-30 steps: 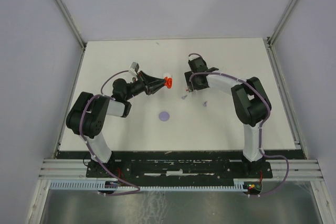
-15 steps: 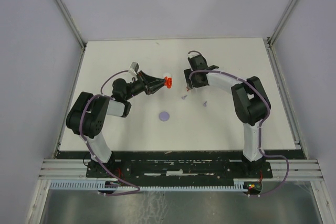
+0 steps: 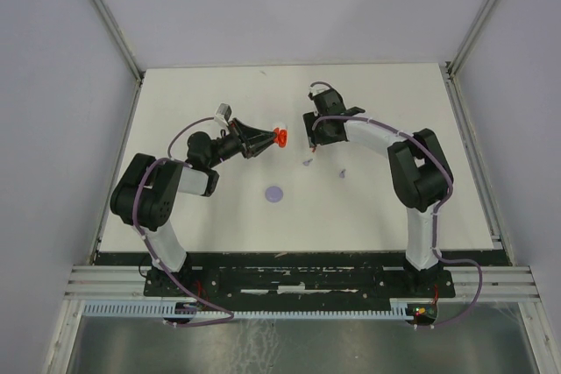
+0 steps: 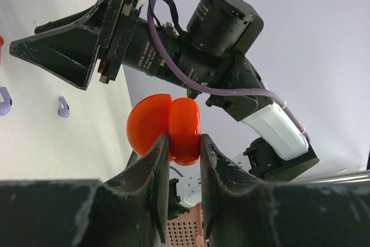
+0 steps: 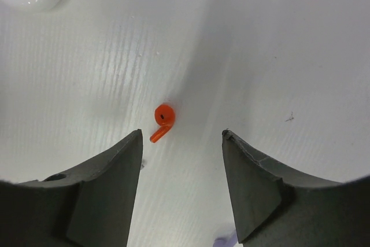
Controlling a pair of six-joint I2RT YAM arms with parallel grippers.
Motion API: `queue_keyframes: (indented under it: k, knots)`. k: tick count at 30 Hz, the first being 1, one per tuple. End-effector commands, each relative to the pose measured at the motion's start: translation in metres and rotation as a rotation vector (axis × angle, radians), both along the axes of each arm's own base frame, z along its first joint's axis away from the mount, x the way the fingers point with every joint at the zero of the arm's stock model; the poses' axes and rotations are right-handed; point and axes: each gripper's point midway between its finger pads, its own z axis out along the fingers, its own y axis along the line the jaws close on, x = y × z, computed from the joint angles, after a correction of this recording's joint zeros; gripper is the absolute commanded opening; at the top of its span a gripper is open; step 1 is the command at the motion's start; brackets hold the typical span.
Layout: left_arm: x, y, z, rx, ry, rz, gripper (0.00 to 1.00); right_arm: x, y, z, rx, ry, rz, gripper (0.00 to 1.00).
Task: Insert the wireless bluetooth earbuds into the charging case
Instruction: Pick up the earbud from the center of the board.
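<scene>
Right claw (image 5: 181,143) hangs spread above the white bench (image 5: 277,56), gripping nothing. The tiny orange-red stemmed earbud (image 5: 163,117) lies flat on the bench beneath the gap, closer to the jaw on the left of the wrist view, with its stem slanting down toward that jaw. I judge this arm much the nearer one for the pick. Farther off, the left claw (image 4: 184,143) is clenched on the orange-red round clamshell charging case (image 4: 170,124), held aloft. The right wrist view shows the earbud's lie; overhead, the claw partly hides it. Only the overhead view shows the pale purple flat disc (image 3: 275,192).
</scene>
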Motion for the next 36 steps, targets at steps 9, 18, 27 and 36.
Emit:
queue_keyframes:
  k: [9, 18, 27, 36]
  knots:
    - [-0.003, 0.003, 0.011, -0.043, -0.035, -0.005, 0.03, 0.01, 0.029, 0.002, 0.04, -0.003, 0.022, 0.59]
    - [-0.004, 0.004, 0.012, -0.047, -0.036, -0.005, 0.03, 0.012, 0.029, -0.006, 0.02, 0.011, 0.014, 0.49]
    - [-0.003, 0.004, 0.013, -0.049, -0.037, -0.009, 0.03, 0.015, 0.028, -0.01, 0.009, 0.016, 0.015, 0.46]
    - [-0.001, 0.004, 0.013, -0.051, -0.035, -0.01, 0.03, 0.014, 0.025, -0.013, -0.024, 0.029, 0.032, 0.43]
